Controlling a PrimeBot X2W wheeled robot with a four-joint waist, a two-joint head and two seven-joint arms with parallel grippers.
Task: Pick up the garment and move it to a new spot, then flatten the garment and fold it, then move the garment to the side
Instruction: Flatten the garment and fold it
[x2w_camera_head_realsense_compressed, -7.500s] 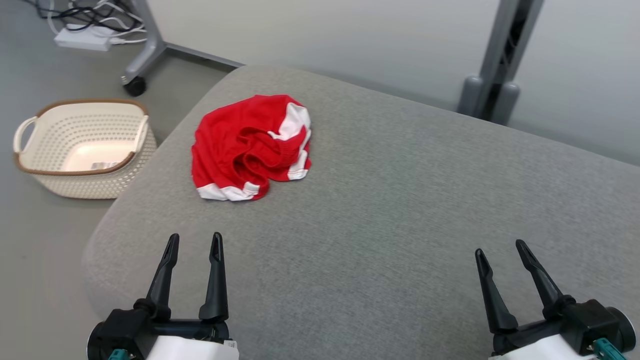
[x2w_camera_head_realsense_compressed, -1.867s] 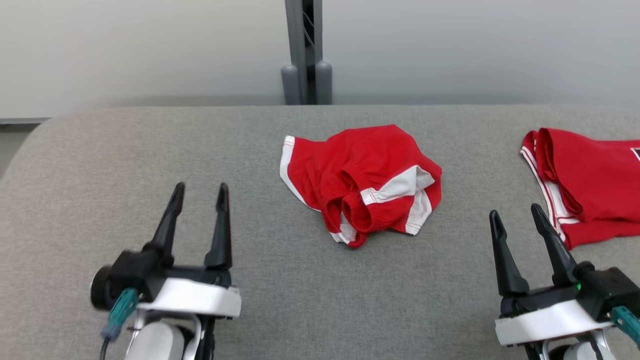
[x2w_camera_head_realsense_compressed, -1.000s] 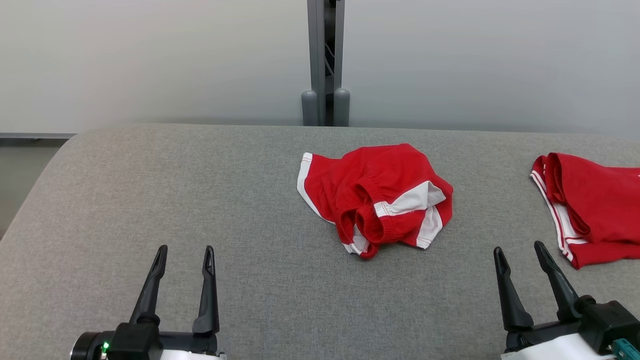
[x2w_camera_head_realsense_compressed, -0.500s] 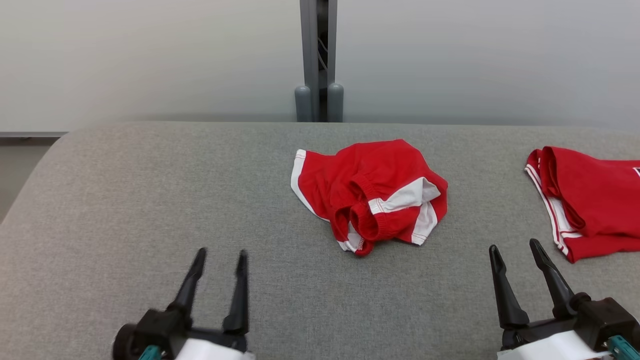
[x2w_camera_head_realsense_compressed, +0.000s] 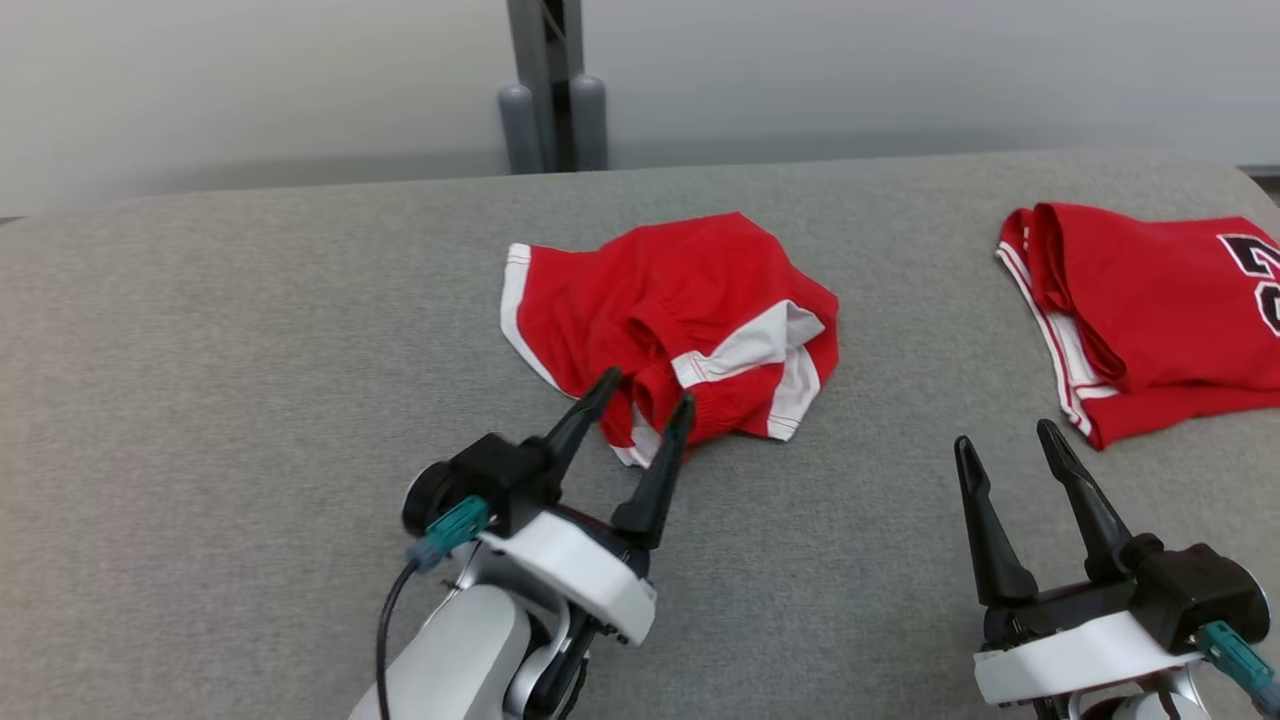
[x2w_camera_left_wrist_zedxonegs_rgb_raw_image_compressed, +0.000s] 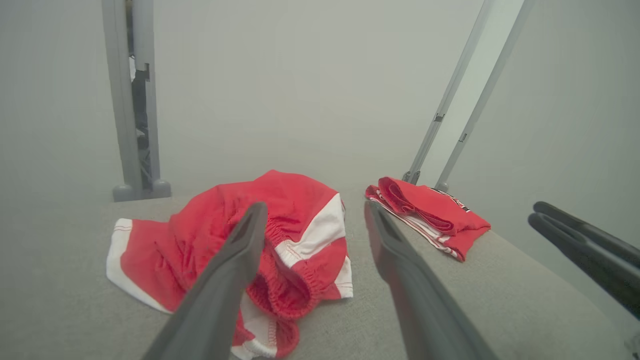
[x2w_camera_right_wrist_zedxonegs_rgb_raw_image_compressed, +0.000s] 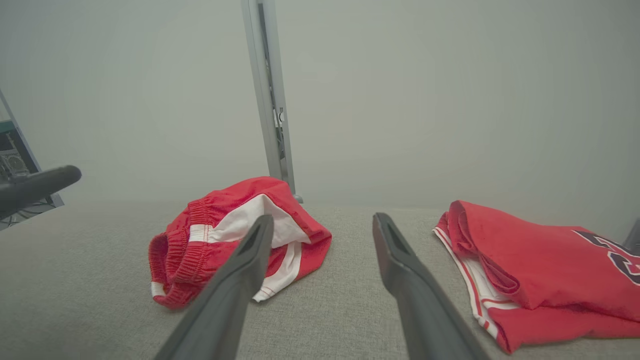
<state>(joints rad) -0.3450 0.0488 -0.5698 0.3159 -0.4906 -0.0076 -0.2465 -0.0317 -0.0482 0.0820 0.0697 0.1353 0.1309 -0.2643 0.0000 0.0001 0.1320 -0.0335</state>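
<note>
Garment crumpled; head view: left gripper just beside.

- The left gripper, lower centre of the head view: two long, tapering black fingers on a black block, with a white wrist shell behind.
- A teal plug feeds a thin black cable.
- The right gripper, lower right: matching black fingers, white shell and teal plug.

The desk lies bare left and near; crumpled shorts sit mid-desk, a folded jersey far right, bare gap between.
</note>
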